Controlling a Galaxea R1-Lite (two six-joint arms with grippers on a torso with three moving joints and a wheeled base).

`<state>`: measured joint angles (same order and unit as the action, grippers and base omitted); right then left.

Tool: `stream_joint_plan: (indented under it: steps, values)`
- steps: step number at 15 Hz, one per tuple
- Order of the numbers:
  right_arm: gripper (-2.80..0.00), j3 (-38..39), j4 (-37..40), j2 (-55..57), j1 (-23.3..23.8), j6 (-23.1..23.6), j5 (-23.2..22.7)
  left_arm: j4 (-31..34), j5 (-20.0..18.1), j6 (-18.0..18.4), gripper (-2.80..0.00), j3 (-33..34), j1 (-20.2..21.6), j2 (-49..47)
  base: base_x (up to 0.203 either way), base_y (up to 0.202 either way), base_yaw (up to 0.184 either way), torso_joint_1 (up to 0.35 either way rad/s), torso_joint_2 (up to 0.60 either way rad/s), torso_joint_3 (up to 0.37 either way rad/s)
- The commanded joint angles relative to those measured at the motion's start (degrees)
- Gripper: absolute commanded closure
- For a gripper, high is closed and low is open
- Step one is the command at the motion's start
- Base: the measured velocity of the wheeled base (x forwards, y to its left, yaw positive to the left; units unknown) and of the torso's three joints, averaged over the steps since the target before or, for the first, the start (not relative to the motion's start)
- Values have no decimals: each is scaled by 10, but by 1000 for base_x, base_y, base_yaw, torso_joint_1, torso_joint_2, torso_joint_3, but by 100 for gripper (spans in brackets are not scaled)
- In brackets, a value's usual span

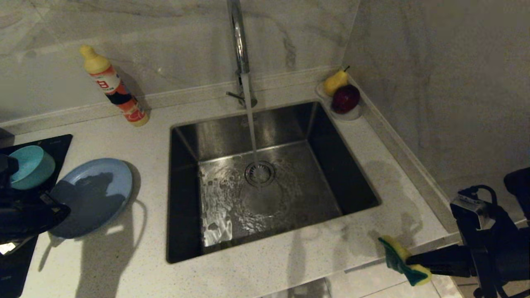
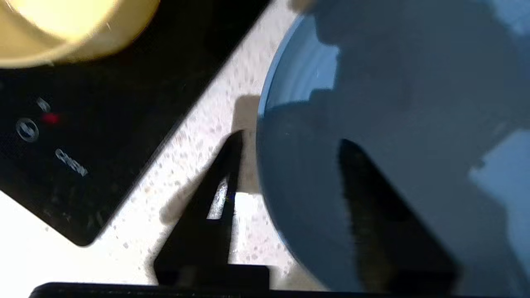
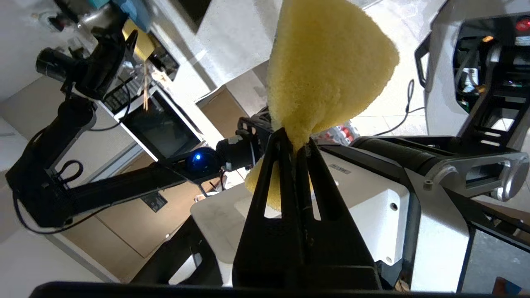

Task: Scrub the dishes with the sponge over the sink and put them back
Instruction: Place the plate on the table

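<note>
Countertop (image 1: 290, 256) holds one plate (image 1: 103, 182) at nine o'clock of one sink (image 1: 265, 182); left gripper (image 2: 285, 165) straddles its rim, parted; right gripper (image 3: 295, 142) pinches one sponge (image 3: 327, 66).

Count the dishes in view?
3. Teal bowl on the black cooktop, blue plate on the counter left of the sink, yellow bowl on the cooktop, wrist views only.

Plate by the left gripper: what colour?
Periwinkle blue plate, plain, no pattern; clearest in the head view.
</note>
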<state>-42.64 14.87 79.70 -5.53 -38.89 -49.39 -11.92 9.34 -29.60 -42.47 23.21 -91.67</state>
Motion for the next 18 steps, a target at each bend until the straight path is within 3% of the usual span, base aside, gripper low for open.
stream_joint_plan:
  steps: [1,5,6,9,10,16,18]
  values:
    - [0,4,1,-14,-1,-1,-8,4,-2,-1,-280,-27,2,15,0,0,0,0,0,0]
    - [0,5,0,-8,-1,14,-12,-3,-65,43,-280,-82,-18,38,0,0,0,0,0,0]
    - [0,5,0,-1,-2,15,-12,-3,-97,57,-280,-91,-27,42,0,0,0,0,0,0]
    - [0,2,-1,6,-2,25,-11,-28,-245,94,-280,-107,-52,67,0,0,0,0,0,0]
    - [0,1,0,7,-2,39,-11,-36,-272,117,-280,-110,-62,82,0,0,0,0,0,0]
    - [0,-8,0,32,-3,50,-6,-23,-287,134,-280,-70,-74,317,0,0,0,0,0,0]
    - [0,3,0,34,-3,50,-6,21,-350,134,-280,-42,-79,418,0,0,0,0,0,0]
